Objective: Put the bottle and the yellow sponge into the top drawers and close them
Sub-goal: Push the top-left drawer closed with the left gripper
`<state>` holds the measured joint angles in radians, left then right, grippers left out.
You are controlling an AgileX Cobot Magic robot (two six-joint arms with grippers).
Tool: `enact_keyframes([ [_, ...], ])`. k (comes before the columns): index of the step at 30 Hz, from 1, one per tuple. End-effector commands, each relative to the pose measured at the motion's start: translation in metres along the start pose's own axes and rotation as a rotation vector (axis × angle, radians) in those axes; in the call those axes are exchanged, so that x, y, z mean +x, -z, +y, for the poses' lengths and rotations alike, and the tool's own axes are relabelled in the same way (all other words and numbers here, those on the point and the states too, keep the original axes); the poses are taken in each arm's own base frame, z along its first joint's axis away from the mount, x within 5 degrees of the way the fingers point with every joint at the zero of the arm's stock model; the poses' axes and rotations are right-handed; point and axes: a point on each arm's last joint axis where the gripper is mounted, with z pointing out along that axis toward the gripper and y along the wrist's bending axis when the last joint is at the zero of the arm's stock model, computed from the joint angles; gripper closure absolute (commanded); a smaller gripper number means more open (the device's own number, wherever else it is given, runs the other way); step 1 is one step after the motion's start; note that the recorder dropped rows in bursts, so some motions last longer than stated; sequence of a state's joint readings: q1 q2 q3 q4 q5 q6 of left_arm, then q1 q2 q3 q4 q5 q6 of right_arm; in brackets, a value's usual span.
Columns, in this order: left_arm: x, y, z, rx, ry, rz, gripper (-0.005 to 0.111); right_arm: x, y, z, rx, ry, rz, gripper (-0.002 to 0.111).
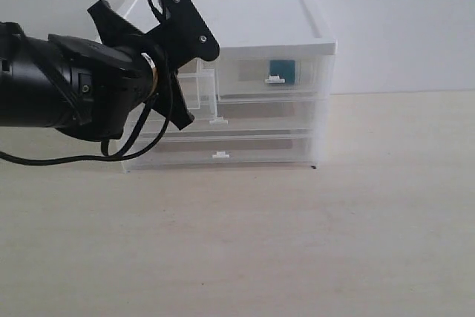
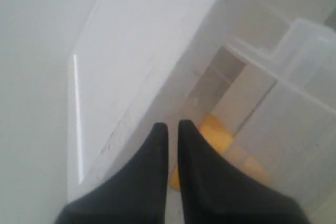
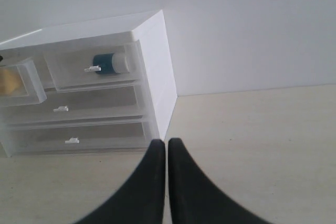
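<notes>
Standing toward the far edge of a pale, wood-grained worktop (image 1: 297,243), against a plain white wall (image 1: 401,27), a white-topped cabinet (image 1: 245,16) of translucent drawers is shown. The right top drawer (image 1: 245,76) is pushed fully in. Inside it the bottle (image 3: 107,63), dark teal with a white cap, is seen lying on its side behind a small white handle (image 3: 92,68). The left top drawer (image 3: 32,85) is drawn out, and the yellow sponge (image 2: 216,132), orange-yellow in tone, is contained in it. The left pincer (image 2: 169,126) is held above that drawer, jaws pressed together, nothing gripped. The right pincer (image 3: 167,142) is likewise closed and empty, over bare worktop before the cabinet's right corner.
</notes>
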<state>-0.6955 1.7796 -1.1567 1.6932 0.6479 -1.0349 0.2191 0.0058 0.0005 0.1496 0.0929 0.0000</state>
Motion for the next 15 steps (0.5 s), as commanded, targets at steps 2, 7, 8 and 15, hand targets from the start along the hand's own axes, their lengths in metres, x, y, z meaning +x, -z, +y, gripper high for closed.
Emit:
enact_keyframes([
  [2, 0.002, 0.002, 0.016, -0.067, 0.059, 0.032, 0.103, -0.001, 0.001, 0.0, -0.003, 0.008, -0.01, 0.108],
  [7, -0.006, 0.024, 0.023, 0.124, 0.119, 0.006, 0.103, -0.001, 0.001, 0.0, -0.003, 0.008, -0.014, 0.108],
  [8, -0.007, 0.028, 0.023, 0.165, 0.12, 0.001, 0.103, -0.001, 0.001, 0.0, -0.003, 0.008, -0.014, 0.108],
  [15, 0.0, 0.04, 0.002, 0.447, 0.097, 0.097, 0.103, -0.001, 0.001, 0.0, -0.003, 0.008, -0.014, 0.108],
])
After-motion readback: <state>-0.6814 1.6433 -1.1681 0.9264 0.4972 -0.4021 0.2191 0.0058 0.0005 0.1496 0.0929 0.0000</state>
